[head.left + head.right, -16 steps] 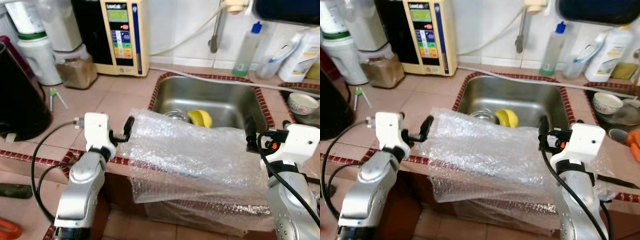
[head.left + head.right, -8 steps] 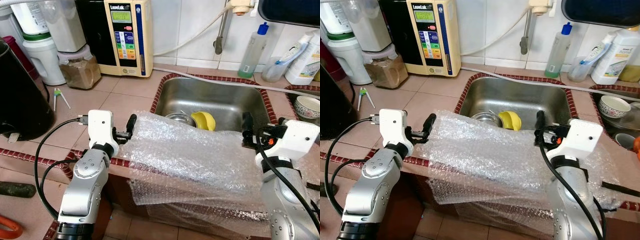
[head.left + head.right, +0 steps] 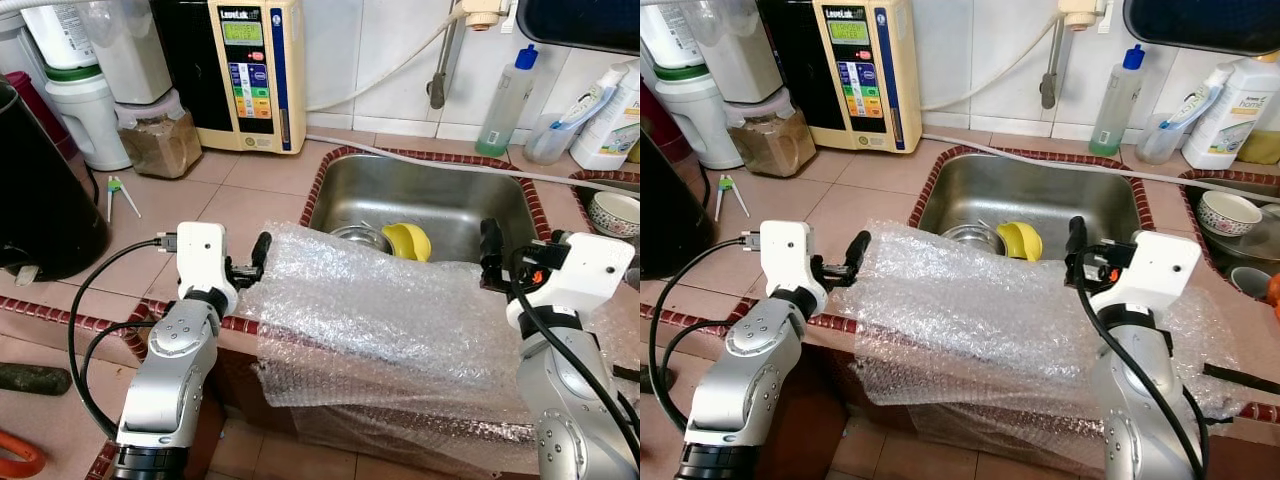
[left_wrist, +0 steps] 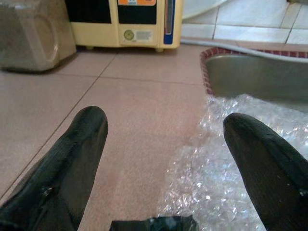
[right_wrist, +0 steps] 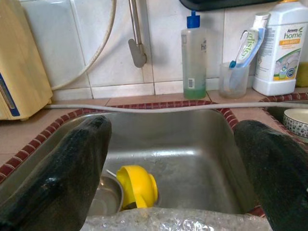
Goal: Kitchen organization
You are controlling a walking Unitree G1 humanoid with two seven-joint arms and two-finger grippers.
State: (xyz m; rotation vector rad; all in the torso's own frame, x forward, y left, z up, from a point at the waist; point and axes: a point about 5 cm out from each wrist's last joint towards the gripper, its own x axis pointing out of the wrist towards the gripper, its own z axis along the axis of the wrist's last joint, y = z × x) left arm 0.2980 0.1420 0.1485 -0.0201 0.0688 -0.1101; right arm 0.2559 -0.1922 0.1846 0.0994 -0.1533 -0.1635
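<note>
Bubble wrap sheet (image 3: 385,320) is lying draped over the counter's front edge, just in front of the steel sink (image 3: 455,195), with its lower half hanging off. Left gripper (image 4: 163,144) and right gripper (image 5: 175,144) are both sitting with fingers spread apart, one at each end of the sheet, clamping nothing. Looks light, floppy and slippery, so I'd pinch the two upper corners; a mid-sheet grab would just bunch it.

Clear bubble wrap (image 3: 385,320) draped over counter edge before sink.
</note>
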